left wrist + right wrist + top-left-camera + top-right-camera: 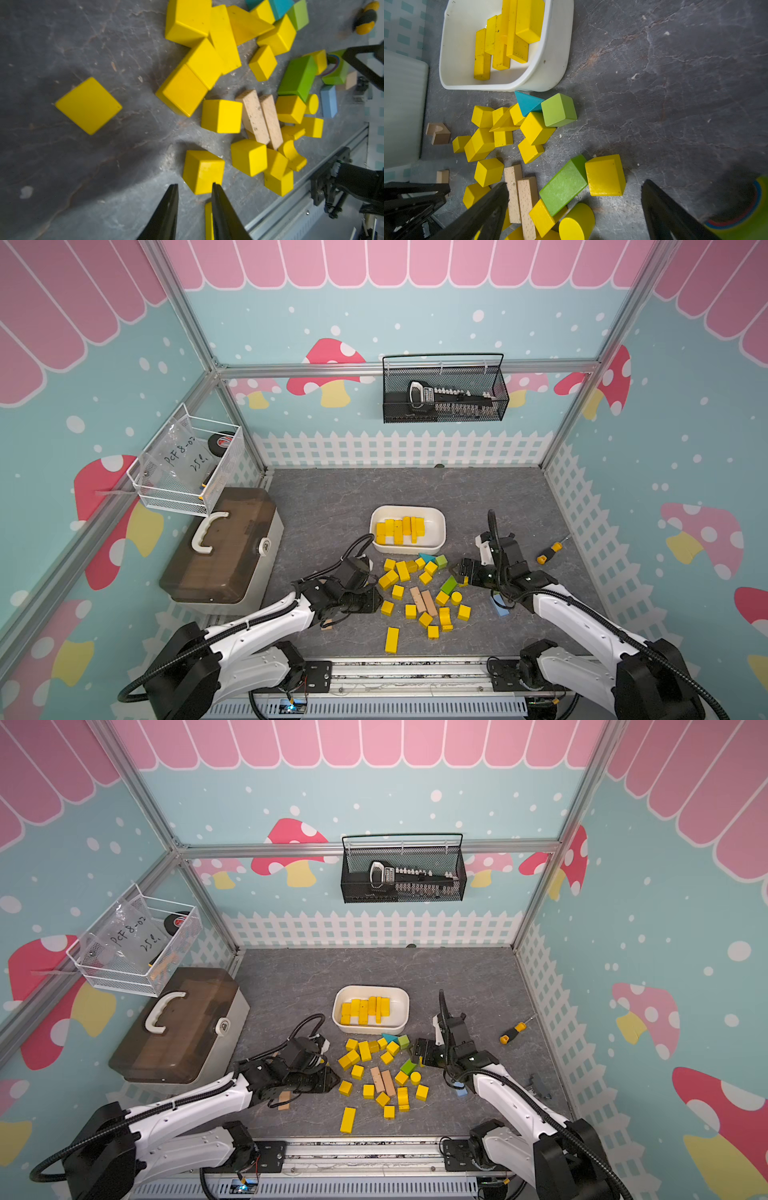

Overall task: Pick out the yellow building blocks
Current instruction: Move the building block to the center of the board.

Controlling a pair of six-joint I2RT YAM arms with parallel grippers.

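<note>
- The yellow building blocks [402,570] form two groups in both top views. A batch of bars lies in the white tray [409,548] just below frame centre. A larger loose scatter sits on the grey floor [332,506] directly below the tray.
- Progress, as I judge it: about a quarter is sorted. Some twenty pieces are left on the floor, mostly cubes and bars, plus a cylinder [456,597] and an arch piece [445,616].
- Not for collection: two tan bars [423,600] in the middle of the scatter, a green bar [449,585] to their right, and a green cube [441,561] and teal wedge [426,558] at its upper right edge.
- My left pincer [195,184] has its jaws only narrowly apart and clamped on nothing. It sits at the left edge of the scatter. In the left wrist view a yellow cube [203,171] lies just beyond the tips.
- My right pincer [576,184] has its jaws spread wide and is empty, at the right edge of the scatter. In the right wrist view the green bar and a yellow block [605,176] lie ahead of the gap.
- Caution: several yellow pieces touch green or tan ones, so I expect to need single-piece picks there.
</note>
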